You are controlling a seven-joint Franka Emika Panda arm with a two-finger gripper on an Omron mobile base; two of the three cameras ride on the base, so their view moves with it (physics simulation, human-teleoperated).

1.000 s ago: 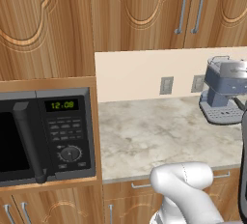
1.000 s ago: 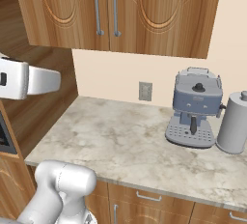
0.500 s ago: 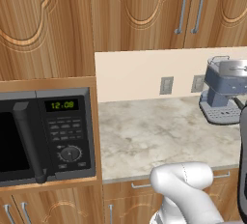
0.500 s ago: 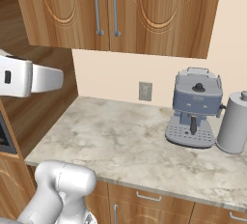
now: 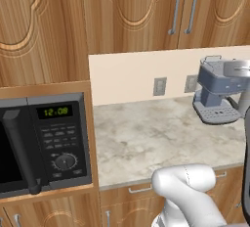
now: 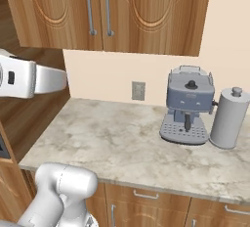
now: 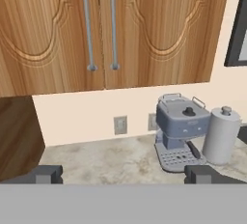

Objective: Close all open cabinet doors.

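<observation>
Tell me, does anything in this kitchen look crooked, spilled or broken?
Nothing stands out. The two cabinet doors above the counter sit flush, handles side by side. The coffee machine and paper towel roll stand upright, and no spill shows.

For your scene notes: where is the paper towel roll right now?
In the right base view, the paper towel roll stands upright on the marble counter at far right, just right of the blue-grey coffee machine, against the wall.

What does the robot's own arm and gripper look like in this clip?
The arm is glossy white with smooth, rounded, tube-like segments; a white link carries a small dark marking on its side. The gripper has two small, dark grey, blocky fingertips. No cables are visible.
</observation>
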